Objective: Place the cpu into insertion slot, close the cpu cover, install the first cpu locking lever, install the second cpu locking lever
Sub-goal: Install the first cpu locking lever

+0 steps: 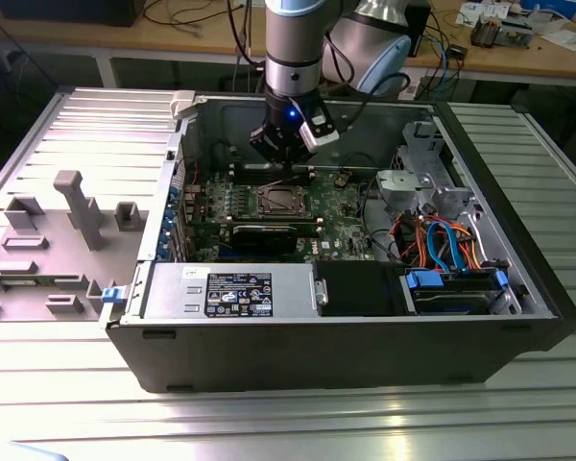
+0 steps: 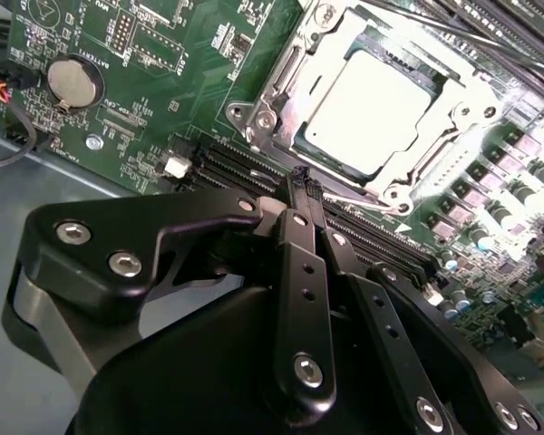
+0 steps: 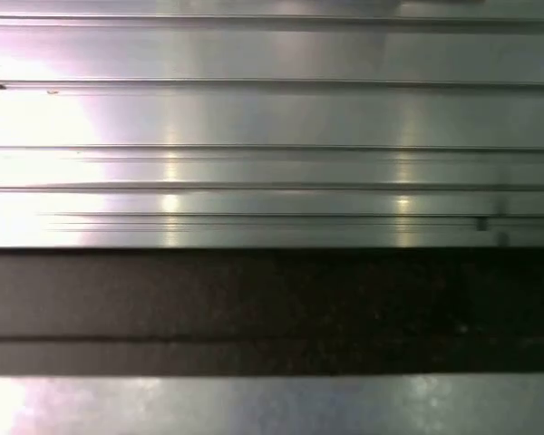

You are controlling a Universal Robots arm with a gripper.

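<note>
Inside the open computer case, memory slots and a coin battery are flanking the insertion slot. Cpu is sitting in that slot, cover frame lying around it. Fingers are pressing together, empty, hovering just beside the slot. Ribbed metal surface is carrying the case.

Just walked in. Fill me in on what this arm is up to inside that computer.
A single robot arm is working inside an open computer case that lies on its side. In the second wrist view the cpu already sits in the insertion slot, with the cpu cover framing it. The gripper has its fingers closed together with nothing between them and sits just beside the socket, above the memory slots. Whether the locking levers are latched is hard to tell.
</note>
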